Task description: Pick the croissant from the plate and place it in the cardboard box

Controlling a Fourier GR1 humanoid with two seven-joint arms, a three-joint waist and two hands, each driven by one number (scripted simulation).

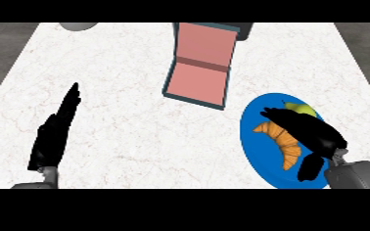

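Note:
An orange croissant point(283, 141) lies on a blue plate point(254, 147) at the lower right of the counter. My right hand point(311, 132) hovers over the plate just right of the croissant, fingers stretched toward the upper left and thumb pointing down, covering part of the pastry. A yellow-green fruit point(303, 109) shows on the plate behind the fingers. The box point(198, 80) stands open at the top centre, with a pink inside and dark teal walls, its lid raised behind it. My left hand point(52, 134) rests open at the lower left, fingers straight.
A grey round object point(78, 25) pokes in at the counter's far left edge. A dark grey block point(244, 29) sits behind the box lid. White marble counter point(130, 107) stretches between my left hand and the box.

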